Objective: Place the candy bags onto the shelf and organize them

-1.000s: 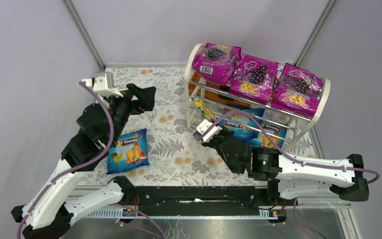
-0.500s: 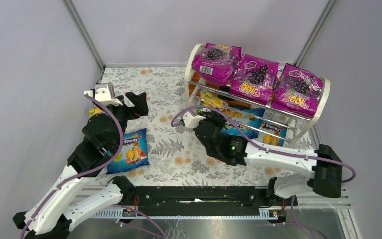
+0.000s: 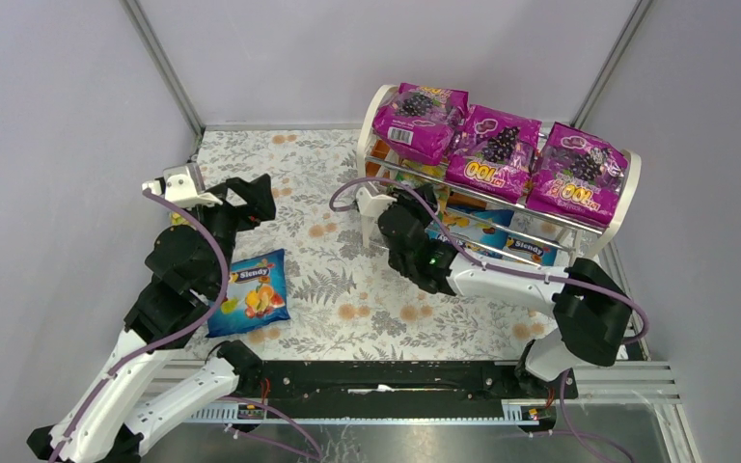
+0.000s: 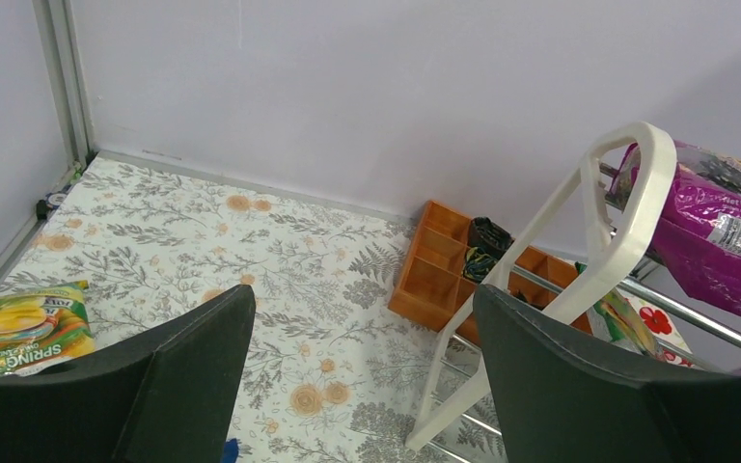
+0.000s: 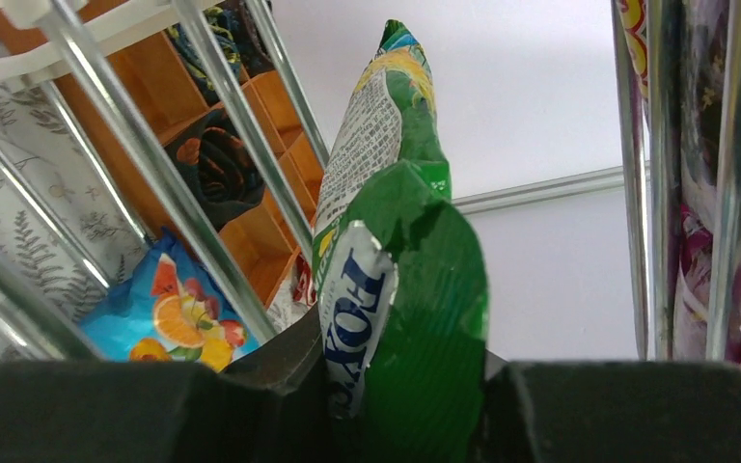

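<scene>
Narrowly, FOX'S bag (image 5: 415,318) between shelf rods (image 5: 234,106)

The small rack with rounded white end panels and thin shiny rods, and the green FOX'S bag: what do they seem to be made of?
The white end panel is probably moulded plastic: smooth, matt, with rounded edges. The thin rods look like chromed metal, as they give mirror-like highlights. The green FOX'S bag is likely glossy plastic film, since it creases sharply and shines.
</scene>
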Controlling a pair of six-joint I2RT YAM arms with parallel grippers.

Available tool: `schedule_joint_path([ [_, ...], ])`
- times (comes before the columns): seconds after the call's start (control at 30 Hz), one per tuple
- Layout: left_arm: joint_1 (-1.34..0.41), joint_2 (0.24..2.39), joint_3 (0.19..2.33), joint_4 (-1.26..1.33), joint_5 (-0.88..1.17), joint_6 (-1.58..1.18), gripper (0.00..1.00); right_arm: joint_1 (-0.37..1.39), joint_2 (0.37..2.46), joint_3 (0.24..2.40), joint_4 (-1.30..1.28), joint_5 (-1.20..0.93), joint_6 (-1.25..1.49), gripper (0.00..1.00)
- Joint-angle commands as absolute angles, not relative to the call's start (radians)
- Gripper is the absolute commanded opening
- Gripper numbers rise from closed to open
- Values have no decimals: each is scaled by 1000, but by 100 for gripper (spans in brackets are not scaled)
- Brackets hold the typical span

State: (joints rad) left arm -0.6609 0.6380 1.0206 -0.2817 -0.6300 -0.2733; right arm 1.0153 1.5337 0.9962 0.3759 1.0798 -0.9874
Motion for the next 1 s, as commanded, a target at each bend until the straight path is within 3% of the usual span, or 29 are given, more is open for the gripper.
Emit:
schedule_joint_path([
  [0.0,-646,634,1017,-240,-592,-290,88,982,1548,1003,555,1057,-1075,30],
  [0.2,-636,638,1015,-242,-582,-296,88,963,1579,999,526,1033,-1059,40],
  [0.33,-626,640,1013,-242,-565,-304,88,964,1540,1101,109,926,-765,57],
  [0.57,-608,643,1012,-246,-538,-317,88,966,1458,1192,-218,746,-516,90],
  [0.8,-599,647,1011,-246,-526,-324,88,966,1407,1209,-324,693,-440,92],
  [0.97,-597,649,1008,-246,-517,-328,88,965,1363,1194,-333,679,-400,81],
])
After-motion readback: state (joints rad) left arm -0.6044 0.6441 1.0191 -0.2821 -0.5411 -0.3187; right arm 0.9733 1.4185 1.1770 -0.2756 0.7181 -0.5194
